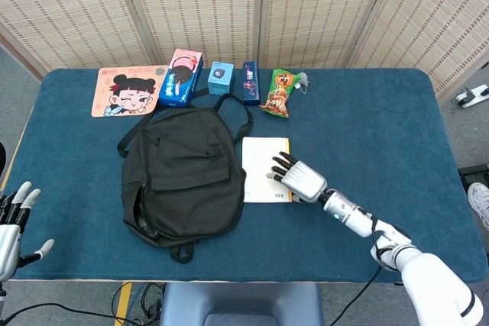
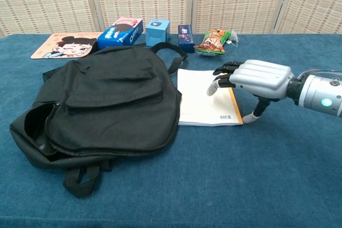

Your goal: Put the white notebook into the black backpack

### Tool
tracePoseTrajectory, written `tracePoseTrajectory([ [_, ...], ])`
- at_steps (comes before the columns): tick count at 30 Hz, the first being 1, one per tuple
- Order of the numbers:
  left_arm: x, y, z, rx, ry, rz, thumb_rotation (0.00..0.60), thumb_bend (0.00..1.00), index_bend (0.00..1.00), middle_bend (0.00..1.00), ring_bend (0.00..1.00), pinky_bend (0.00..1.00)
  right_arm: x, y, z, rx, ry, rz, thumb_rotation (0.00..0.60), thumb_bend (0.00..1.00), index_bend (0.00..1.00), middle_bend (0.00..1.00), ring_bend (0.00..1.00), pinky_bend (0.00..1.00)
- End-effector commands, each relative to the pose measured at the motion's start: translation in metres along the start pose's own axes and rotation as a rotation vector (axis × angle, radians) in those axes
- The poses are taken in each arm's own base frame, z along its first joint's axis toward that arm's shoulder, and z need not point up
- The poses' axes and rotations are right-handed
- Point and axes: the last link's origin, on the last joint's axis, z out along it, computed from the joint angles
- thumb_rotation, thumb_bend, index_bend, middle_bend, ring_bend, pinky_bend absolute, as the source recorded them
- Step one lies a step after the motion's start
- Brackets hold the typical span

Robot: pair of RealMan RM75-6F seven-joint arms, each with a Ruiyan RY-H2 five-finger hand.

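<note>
So in the head view, the white notebook (image 1: 263, 168) lay flat in the middle of the frame on the blue table (image 1: 382, 127), its left edge right against the black backpack (image 1: 182, 173). The right hand (image 1: 298, 181) came in from the lower right, palm down, with its dark fingertips (image 1: 278, 169) resting on the notebook's right half. It wasn't gripping anything, just curled fingers with their tips on the cover. The left hand (image 1: 14, 223) sat at the lower left edge of the frame, fingers apart, holding nothing. Along the top of the table sat a cartoon mat (image 1: 130, 91), a cookie box (image 1: 181, 76), a small light-blue box (image 1: 221, 78), a dark blue box (image 1: 250, 82) and a snack bag (image 1: 278, 91).

In the chest view, the notebook (image 2: 206, 105) sat center frame with a barcode near its lower right corner, touching the backpack (image 2: 101, 105) on the left. The right hand (image 2: 254, 81) reached in from the right, fingertips (image 2: 220, 81) over the page and thumb down beside the notebook's right edge. The backpack's zipper gaped open at its lower left. The left hand didn't show here.
</note>
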Motion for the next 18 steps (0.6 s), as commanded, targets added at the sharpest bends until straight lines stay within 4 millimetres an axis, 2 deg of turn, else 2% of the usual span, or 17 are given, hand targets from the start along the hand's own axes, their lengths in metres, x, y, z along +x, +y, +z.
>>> tracePoseTrajectory([
  [1,0.000,0.000,0.000,-0.001,0.000,0.001,0.600,0.21,0.06,0.00,0.01,0.03,0.002,0.000,0.003,0.001,0.005,0.000,0.600,0.30,0.24,0.25,0.09,0.07],
  [18,0.000,0.001,0.002,0.000,-0.006,-0.004,0.600,0.21,0.06,0.00,0.01,0.03,0.015,-0.015,0.030,0.000,0.074,0.054,0.600,0.30,0.25,0.27,0.11,0.07],
])
